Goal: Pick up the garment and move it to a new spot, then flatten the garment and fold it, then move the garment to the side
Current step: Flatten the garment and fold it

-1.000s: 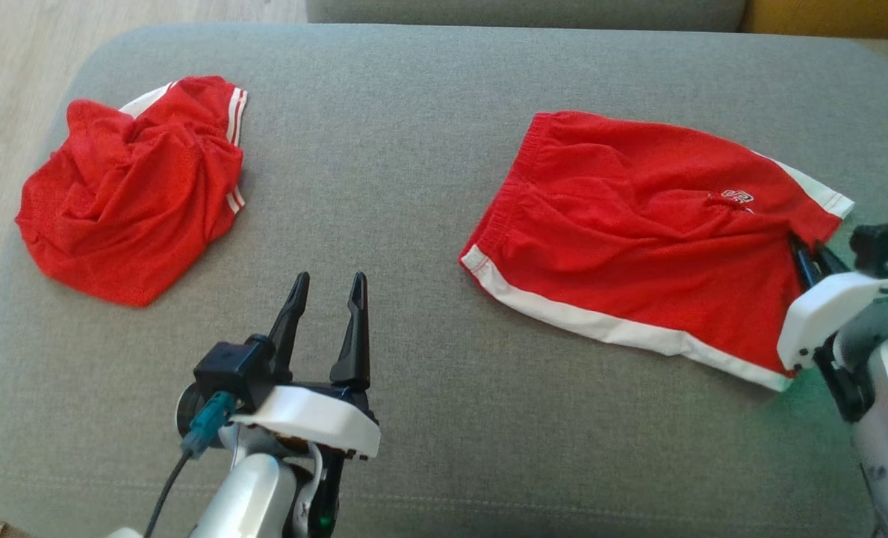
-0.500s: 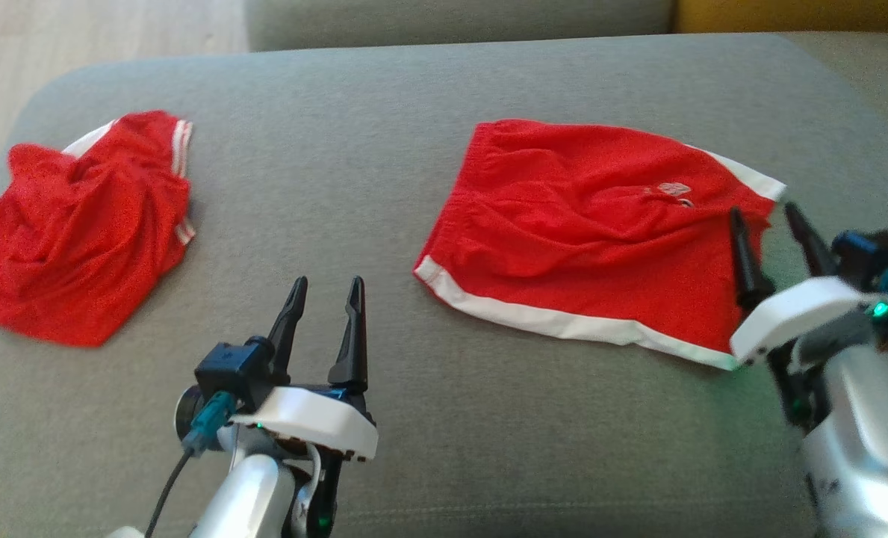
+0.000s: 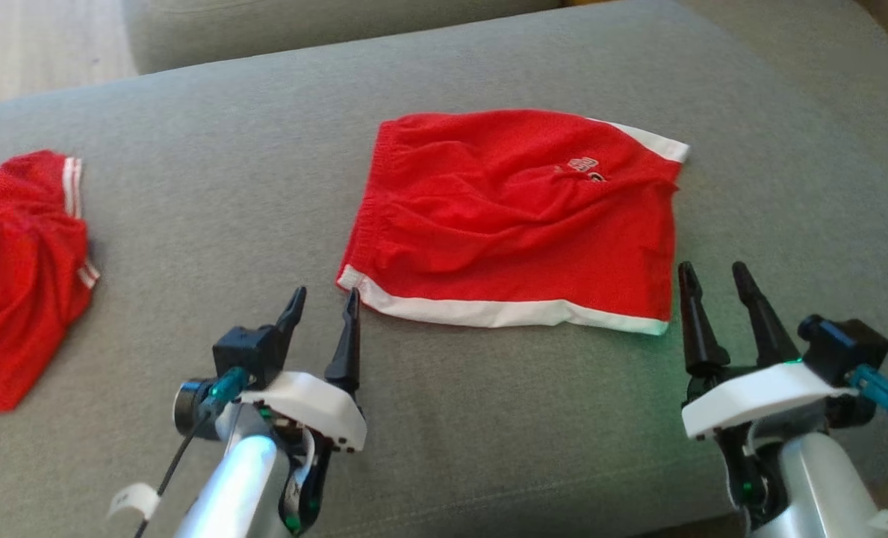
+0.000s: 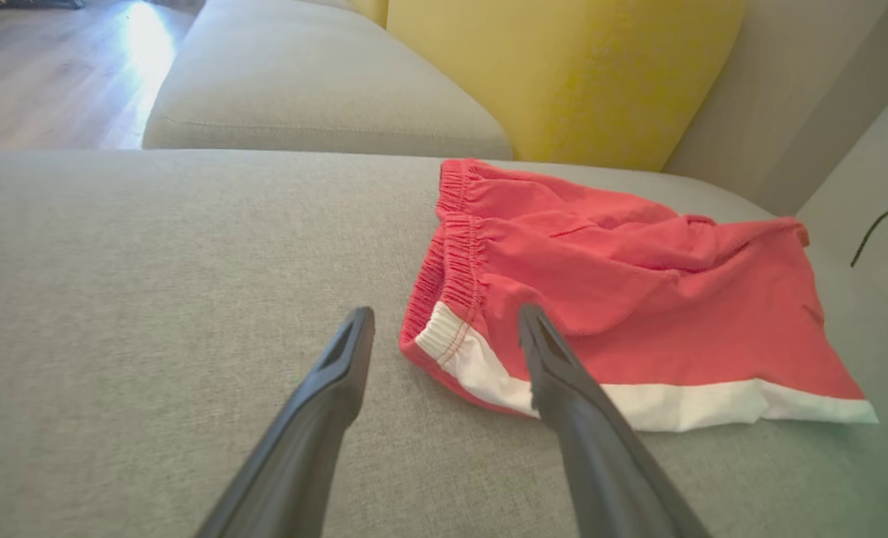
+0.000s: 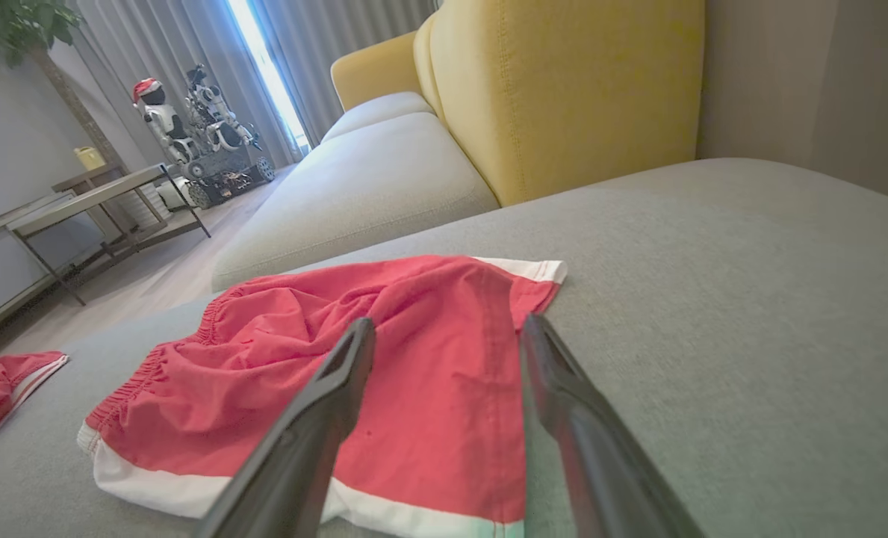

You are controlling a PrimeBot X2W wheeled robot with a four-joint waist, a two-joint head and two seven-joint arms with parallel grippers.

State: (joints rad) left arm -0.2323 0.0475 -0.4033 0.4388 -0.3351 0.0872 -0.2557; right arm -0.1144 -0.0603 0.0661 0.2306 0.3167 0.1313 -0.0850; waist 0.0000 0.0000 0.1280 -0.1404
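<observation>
1. Grey seat cushion (image 3: 488,441): plain weave, broad, rounded corners.
2. Crumpled red cloth (image 3: 18,299), white stripes: on the cushion at 9 o'clock in the head view, cut off by the edge.
3. Wood floor (image 3: 40,45): 11 o'clock, head view.
4. Yellow backrest (image 4: 563,67): 12 o'clock, left wrist view.
5. Second grey seat (image 5: 354,187), table (image 5: 92,194), robot figures (image 5: 190,127), curtains (image 5: 354,37): 10 to 12 o'clock, right wrist view.
</observation>
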